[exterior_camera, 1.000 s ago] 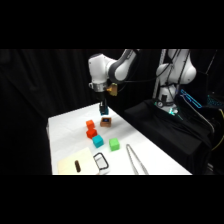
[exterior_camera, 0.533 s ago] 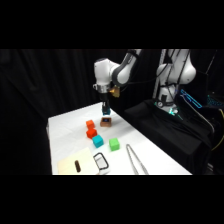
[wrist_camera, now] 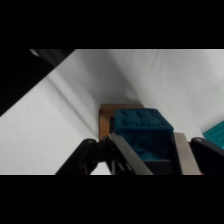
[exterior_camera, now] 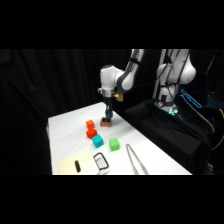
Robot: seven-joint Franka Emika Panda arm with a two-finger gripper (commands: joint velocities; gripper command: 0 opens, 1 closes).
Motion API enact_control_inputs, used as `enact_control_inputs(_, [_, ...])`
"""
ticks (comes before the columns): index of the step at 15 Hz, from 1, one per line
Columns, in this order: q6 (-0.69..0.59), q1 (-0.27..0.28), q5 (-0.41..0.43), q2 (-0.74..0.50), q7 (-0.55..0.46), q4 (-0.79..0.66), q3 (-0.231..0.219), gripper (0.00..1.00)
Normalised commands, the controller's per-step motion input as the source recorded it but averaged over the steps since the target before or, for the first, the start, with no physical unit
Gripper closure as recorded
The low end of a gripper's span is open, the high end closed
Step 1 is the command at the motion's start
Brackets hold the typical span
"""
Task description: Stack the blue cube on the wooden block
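Note:
In the side view the blue cube (exterior_camera: 108, 116) sits between the fingers of my gripper (exterior_camera: 108, 115), directly over the wooden block (exterior_camera: 105, 122) near the table's far edge. The wrist view shows the blue cube (wrist_camera: 142, 131) close up, with one finger (wrist_camera: 125, 152) on each side. My gripper (wrist_camera: 154, 156) is shut on it. The tan wooden block (wrist_camera: 105, 122) shows under and behind the cube. Whether the cube rests on the block or hangs just above it cannot be told.
Two orange-red cubes (exterior_camera: 90, 128) stand left of the block, with a teal cube (exterior_camera: 97, 141) and a green cube (exterior_camera: 114, 144) nearer the front. Metal tongs (exterior_camera: 135, 160), a pale tan board (exterior_camera: 72, 164) and a black frame (exterior_camera: 101, 161) lie along the front. The teal cube (wrist_camera: 216, 135) shows at the wrist view's right edge.
The gripper with the blue cube has shifted down and slightly to the right over the wooden block. The other cubes have not moved.

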Motion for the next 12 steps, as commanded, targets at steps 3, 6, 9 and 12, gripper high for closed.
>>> enact_control_inputs(3, [0.31,-0.046,0.227,0.15,-0.27,0.02,0.011,0.75])
enact_control_inputs(6, [0.22,-0.065,0.211,0.14,-0.26,0.08,0.023,0.75])
enact_control_inputs(9, [0.19,-0.066,0.183,0.14,-0.23,0.1,0.036,0.75])
enact_control_inputs(12, [0.19,-0.055,0.168,0.15,-0.2,0.13,0.053,0.75])
